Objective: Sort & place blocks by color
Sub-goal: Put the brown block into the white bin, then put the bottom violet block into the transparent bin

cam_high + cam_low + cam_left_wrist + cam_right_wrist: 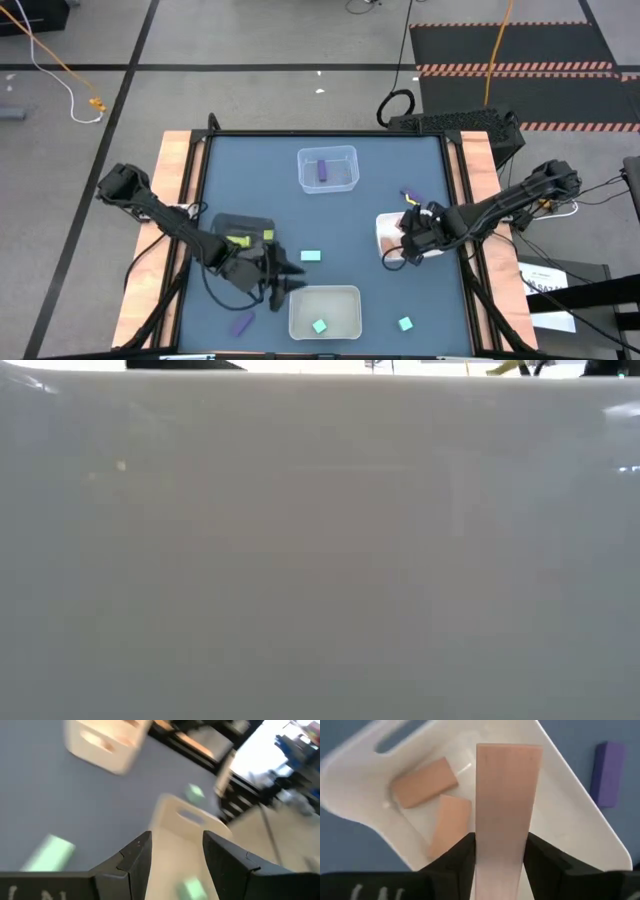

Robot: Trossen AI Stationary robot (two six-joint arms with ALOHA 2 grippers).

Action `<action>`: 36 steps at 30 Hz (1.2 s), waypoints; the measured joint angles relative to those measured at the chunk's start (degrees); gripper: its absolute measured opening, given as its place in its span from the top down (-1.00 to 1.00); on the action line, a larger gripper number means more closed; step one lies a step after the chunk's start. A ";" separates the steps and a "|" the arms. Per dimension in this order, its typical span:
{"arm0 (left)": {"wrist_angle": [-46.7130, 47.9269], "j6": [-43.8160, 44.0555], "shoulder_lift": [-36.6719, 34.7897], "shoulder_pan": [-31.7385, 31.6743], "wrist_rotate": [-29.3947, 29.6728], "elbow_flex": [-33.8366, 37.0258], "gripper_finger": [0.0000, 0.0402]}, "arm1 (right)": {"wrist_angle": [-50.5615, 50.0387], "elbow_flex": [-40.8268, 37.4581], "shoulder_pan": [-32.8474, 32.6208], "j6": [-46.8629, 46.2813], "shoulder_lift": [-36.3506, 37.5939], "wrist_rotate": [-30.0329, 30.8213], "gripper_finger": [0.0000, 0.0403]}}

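Observation:
My right gripper [501, 845] is opening around a long salmon bar [509, 795] over the white tray [385, 228] at the table's right. Two salmon blocks [424, 782] [451, 822] lie in that tray. My left gripper [297, 282] is open and empty, next to the pale near tray [342, 298], where a teal block [320, 326] lies. Teal blocks [310, 256] [405, 323] and purple blocks [240, 323] [412, 194] lie on the table. The black mesh tray [250, 222] holds yellow-green blocks [238, 240]. The clear far tray [340, 155] holds a purple block [323, 170]. My right gripper has the salmon bar between its two fingers [462, 852], one on each long side, near the bar's gripper-side end [500, 857]. The bar runs out along the fingers, and its free end [509, 750] reaches over the white tray. Whether that end touches the tray cannot be told.
The low view is filled by a pale tray wall [320, 560] and shows nothing of the table. Wooden rails [175, 200] run along the table's left and right sides. Bare blue table [250, 170] lies between the black mesh tray and the clear far tray.

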State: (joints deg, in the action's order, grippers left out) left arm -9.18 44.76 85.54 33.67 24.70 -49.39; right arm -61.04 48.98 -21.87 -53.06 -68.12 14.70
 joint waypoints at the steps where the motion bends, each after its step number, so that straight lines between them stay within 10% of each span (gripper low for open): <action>1: 0.08 0.62 0.00 0.77 -1.67 0.00 0.12 | 0.01 -0.60 0.00 -0.24 0.00 0.00 0.32; 22: 30.71 68.39 0.00 13.38 -19.97 0.00 0.12 | 3.92 -1.63 0.00 2.95 0.02 0.02 -0.38; 36: 33.88 75.34 9.49 14.42 -32.47 -1.27 0.12 | 4.02 -1.63 0.00 3.25 0.02 0.03 -0.38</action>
State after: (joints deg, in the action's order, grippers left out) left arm 24.70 120.10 95.03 48.09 -7.77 -50.65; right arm -57.01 47.35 -21.87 -49.80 -68.10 14.73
